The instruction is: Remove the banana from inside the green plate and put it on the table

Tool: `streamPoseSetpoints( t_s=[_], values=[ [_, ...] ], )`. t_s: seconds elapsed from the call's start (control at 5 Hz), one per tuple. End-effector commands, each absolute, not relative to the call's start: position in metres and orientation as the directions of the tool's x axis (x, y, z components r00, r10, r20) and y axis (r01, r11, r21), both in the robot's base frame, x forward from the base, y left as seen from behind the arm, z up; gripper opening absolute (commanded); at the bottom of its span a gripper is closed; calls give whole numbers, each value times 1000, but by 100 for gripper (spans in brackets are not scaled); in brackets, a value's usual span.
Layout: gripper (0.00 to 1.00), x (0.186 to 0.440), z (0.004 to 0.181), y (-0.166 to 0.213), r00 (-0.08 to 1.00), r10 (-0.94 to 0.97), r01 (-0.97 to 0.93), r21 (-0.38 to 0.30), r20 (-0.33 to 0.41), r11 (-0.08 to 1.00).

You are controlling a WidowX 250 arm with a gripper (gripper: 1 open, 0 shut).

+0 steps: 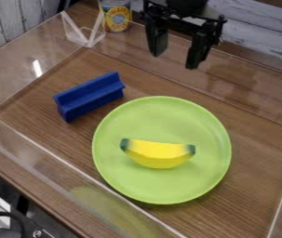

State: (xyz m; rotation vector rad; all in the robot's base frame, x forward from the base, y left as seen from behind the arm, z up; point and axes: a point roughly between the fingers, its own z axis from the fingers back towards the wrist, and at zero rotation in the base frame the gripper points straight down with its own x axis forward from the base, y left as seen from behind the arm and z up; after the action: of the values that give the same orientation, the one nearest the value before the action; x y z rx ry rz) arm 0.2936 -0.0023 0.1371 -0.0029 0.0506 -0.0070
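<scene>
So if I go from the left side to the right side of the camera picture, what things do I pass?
Blue block → banana on the green plate → robot gripper, up at the back, jaws open.

The plate point(162, 149) lies on the desk point(248, 98), toward the near right of the view. The banana point(159, 152) lies inside the plate, about at its middle, lengthwise from left to right with its 2 tips turned away from the camera. The block point(88, 96) rests on the desk behind and left of the plate, close to its rim but apart from it. The end effector point(178, 45) hangs over the far part of the desk, behind the plate and well apart from it. Walls point(32, 153) border the desk.
</scene>
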Motion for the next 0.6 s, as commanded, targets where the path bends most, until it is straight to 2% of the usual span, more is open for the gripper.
streamPoseSetpoints(
  t_s=[0.0, 0.2, 0.4],
  values=[
    [100, 283, 130, -6, 994, -78, 78, -7, -74, 997],
    [100, 260, 129, -15, 965, -253, 253, -12, -71, 967],
    [100, 250, 127, -18, 924, -376, 376, -12, -65, 927]
  ],
)
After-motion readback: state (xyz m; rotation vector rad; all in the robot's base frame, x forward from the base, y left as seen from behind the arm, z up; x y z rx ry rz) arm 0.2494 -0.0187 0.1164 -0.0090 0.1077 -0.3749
